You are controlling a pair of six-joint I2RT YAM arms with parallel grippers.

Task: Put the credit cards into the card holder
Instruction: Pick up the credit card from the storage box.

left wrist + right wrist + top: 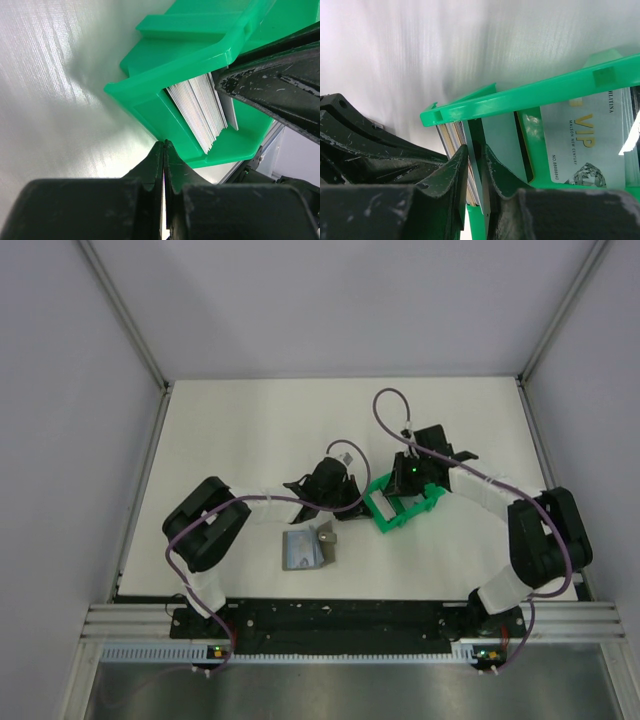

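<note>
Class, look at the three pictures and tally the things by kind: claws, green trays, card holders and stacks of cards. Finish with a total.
Claws: 2, the left claw and the right claw
Green tray: 1
Card holder: 1
Stack of cards: 1, packed too tightly to count the single cards
Total: 5

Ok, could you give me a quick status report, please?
Left gripper shut, tips by green tray corner. Right gripper astride one of the credit cards in tray, grip unconfirmed. Card holder lies apart, unobstructed.
</note>
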